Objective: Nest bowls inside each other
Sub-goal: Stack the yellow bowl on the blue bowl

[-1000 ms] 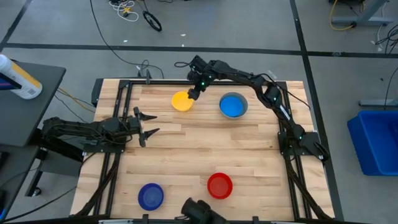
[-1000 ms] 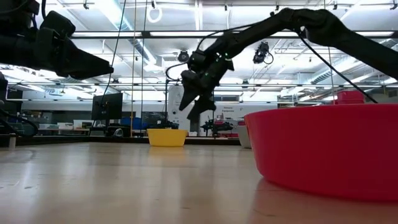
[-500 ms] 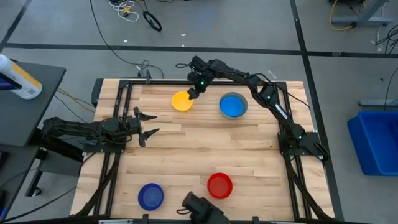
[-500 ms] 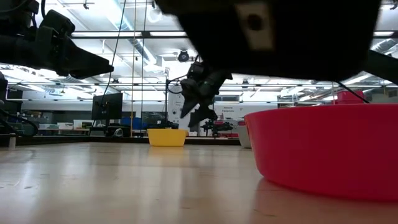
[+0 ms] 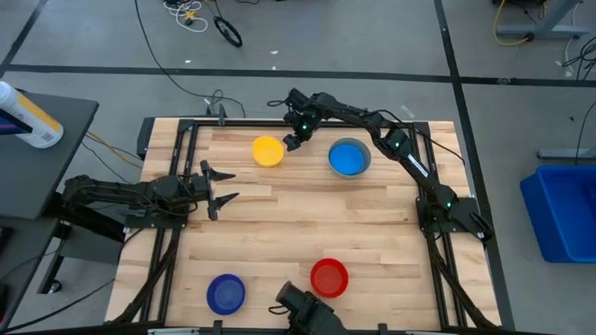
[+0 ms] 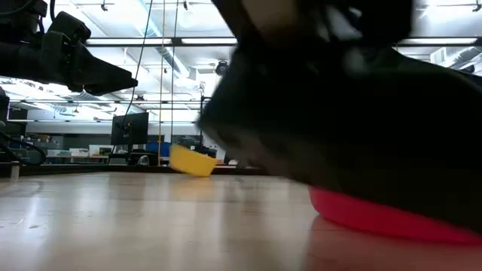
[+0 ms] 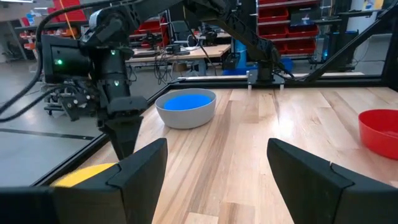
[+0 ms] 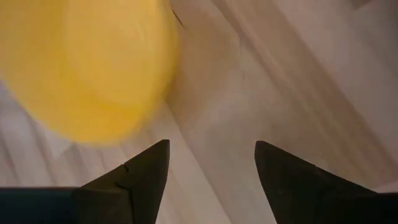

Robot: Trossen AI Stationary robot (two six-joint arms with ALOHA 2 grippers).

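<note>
The yellow bowl [image 5: 268,151] [image 6: 190,160] is at the table's far middle, tipped with its left side raised. My right gripper [image 5: 291,142] [image 8: 211,149] is open and slants down at the bowl's right side; the bowl is not between its fingers. The light blue bowl [image 5: 349,158] sits inside the grey bowl [image 7: 185,115] to the right. The red bowl [image 5: 329,277] and the dark blue bowl [image 5: 225,293] rest near the front edge. My left gripper [image 5: 222,190] [image 7: 217,155] waits open at the left, level above the table. My right gripper comes slanting down from the far right, fingers open. One finger [image 8: 146,168] stands at the yellow bowl's right-hand rim [image 8: 151,117] and seems to bear on it from above. The other finger is over bare wood. The bowl is tilted, its right side down on the table.
A dark blurred thing [image 6: 346,113] at the near edge [image 5: 307,314] blocks most of the low view. Bare wood [image 5: 307,209] lies across the table's middle between the far and near bowls. A metal frame [image 5: 186,130] borders the tabletop.
My right gripper has gone down at the yellow bowl's right side. The bowl has slid a little toward the table's left edge and tipped, its left side lifting. The dark thing at the near edge has moved in front of the low camera.
</note>
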